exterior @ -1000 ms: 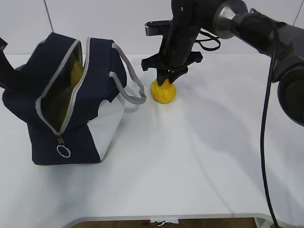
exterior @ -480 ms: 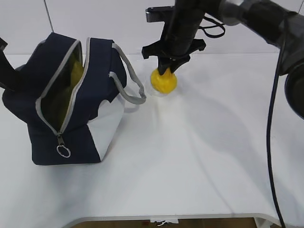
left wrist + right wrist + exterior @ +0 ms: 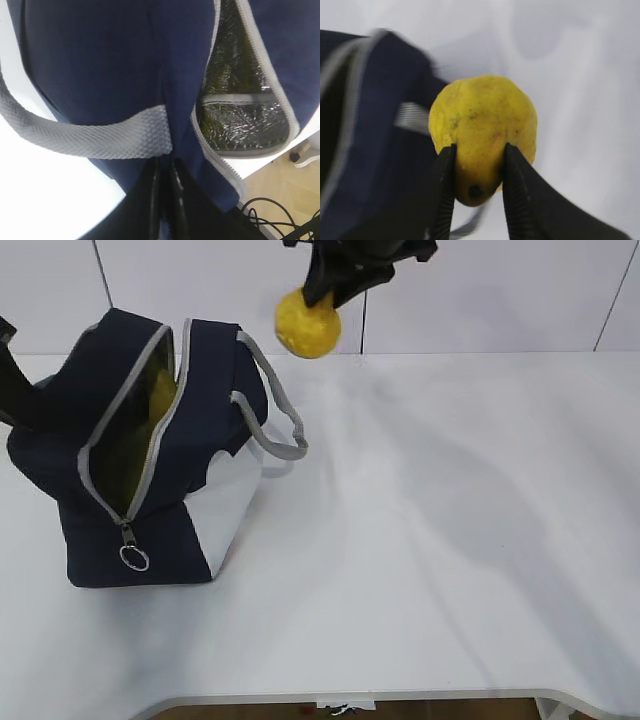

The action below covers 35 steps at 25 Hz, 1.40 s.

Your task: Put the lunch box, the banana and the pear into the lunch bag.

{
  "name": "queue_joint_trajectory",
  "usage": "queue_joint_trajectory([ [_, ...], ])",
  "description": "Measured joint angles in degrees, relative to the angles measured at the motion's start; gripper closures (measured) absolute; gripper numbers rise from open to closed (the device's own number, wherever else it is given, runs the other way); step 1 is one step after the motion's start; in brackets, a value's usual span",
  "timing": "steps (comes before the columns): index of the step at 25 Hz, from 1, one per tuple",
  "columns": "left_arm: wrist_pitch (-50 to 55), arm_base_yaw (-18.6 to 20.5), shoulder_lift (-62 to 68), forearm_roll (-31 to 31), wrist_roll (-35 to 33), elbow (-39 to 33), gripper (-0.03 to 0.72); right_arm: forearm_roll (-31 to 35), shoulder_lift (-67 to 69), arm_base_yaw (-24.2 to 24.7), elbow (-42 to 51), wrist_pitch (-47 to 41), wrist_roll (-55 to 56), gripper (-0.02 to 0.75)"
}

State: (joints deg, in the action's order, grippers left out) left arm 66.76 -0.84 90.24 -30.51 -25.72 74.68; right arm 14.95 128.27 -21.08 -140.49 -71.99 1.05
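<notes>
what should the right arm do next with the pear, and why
Probably carry the pear left until it is above the lunch bag opening, then lower it. The right gripper holds it clear of the table, right of the unzipped opening.

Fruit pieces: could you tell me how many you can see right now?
2. The pear hangs in the right gripper above the table; something yellow, probably the banana, shows inside the bag. More may be hidden there.
</notes>
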Motion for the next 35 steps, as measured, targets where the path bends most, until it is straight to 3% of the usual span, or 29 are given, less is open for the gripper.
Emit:
queue_joint_trajectory([
  [7, 0.00, 0.00, 0.00, -3.08, 0.00, 0.00, 0.692, 17.81, -0.13, 0.00, 0.00, -0.26, -5.20, 0.516],
  [17, 0.05, 0.00, 0.00, -3.64, 0.00, 0.00, 0.692, 30.04, 1.76, -1.36, 0.00, -0.26, -9.10, 0.516],
  [24, 0.14, 0.00, 0.00, -3.68, 0.00, 0.00, 0.692, 31.80, 5.52, -3.14, 0.00, -0.03, -11.56, 0.516],
  [30, 0.14, 0.00, 0.00, -3.68, 0.00, 0.00, 0.692, 26.37, 8.18, -3.28, 0.00, 0.06, -11.86, 0.510],
  [32, 0.14, 0.00, 0.00, -3.68, 0.00, 0.00, 0.692, 25.83, 8.59, -3.28, 0.00, 0.06, -11.76, 0.474],
  [35, 0.14, 0.00, 0.00, -3.78, 0.00, 0.00, 0.692, 26.47, 8.59, -3.28, 0.00, 0.09, -11.76, 0.347],
])
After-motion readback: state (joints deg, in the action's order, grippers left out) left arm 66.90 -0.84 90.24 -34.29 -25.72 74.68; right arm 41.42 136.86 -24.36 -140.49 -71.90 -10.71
